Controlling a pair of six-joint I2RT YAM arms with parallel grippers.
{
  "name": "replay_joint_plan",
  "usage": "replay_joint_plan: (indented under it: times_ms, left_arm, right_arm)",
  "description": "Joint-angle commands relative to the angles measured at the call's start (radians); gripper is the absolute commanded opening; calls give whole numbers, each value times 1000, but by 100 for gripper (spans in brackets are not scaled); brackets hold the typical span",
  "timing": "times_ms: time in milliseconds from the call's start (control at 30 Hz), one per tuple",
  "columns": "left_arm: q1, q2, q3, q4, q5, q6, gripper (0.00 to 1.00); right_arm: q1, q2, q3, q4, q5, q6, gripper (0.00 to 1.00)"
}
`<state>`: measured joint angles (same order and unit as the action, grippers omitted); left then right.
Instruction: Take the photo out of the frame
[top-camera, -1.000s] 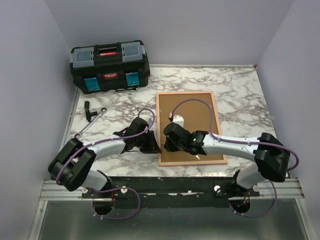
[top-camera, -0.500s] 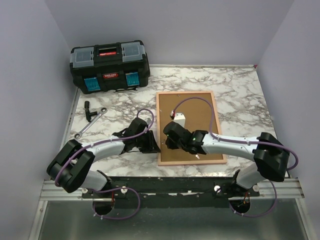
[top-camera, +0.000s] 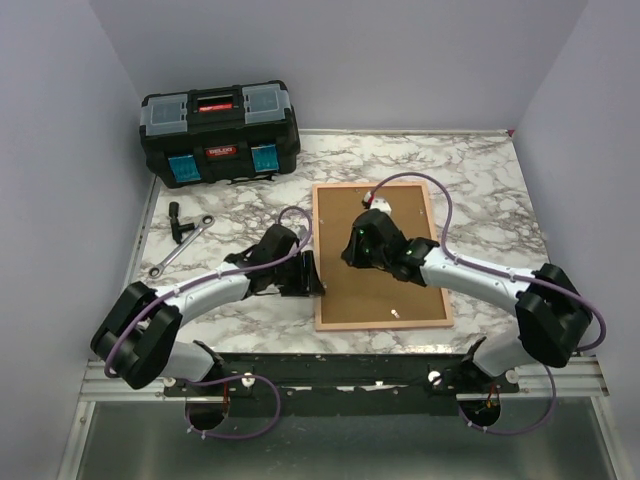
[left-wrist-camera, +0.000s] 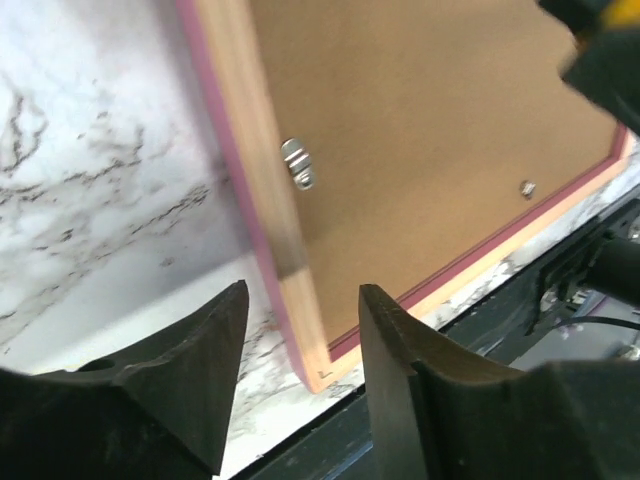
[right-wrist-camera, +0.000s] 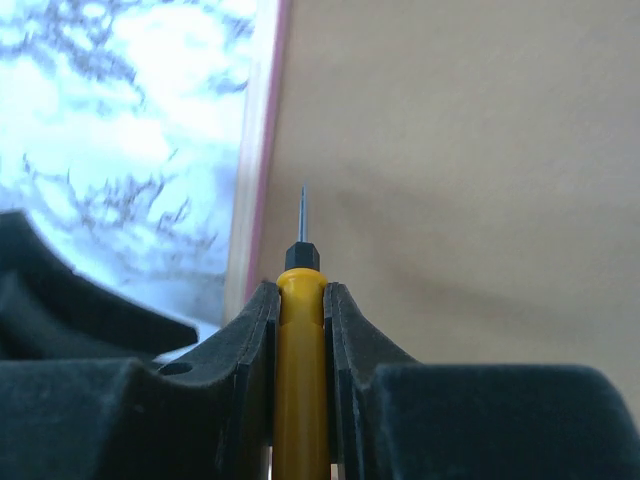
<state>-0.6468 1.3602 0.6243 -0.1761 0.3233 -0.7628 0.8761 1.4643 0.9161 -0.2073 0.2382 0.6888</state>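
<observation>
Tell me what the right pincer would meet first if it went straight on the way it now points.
Probably the brown backing board, just inside the pink rail of the frame. The right pincer is shut on a yellow screwdriver, whose thin tip would touch first. The gap is unclear.

Right claw farther up the frame; left claw wider open.
</observation>
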Motion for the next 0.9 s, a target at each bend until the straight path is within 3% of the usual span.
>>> replay_joint_plan:
  times_ms: [0, 300, 633, 867]
  left_arm:
    - [5, -23, 66, -52, -11, 68, 52]
    - [86, 175, 214, -161, 47, 112, 52]
    - [90, 235, 155, -88, 49, 27, 34]
    - [90, 232, 134, -87, 14, 24, 31]
  right_arm:
    - [-122, 73, 47, 69, -135, -85, 1]
    - [-154, 329, 262, 69, -111, -209, 1]
    - [-155, 455, 346, 118, -84, -208, 1]
    - [-154, 472, 354, 118, -70, -214, 1]
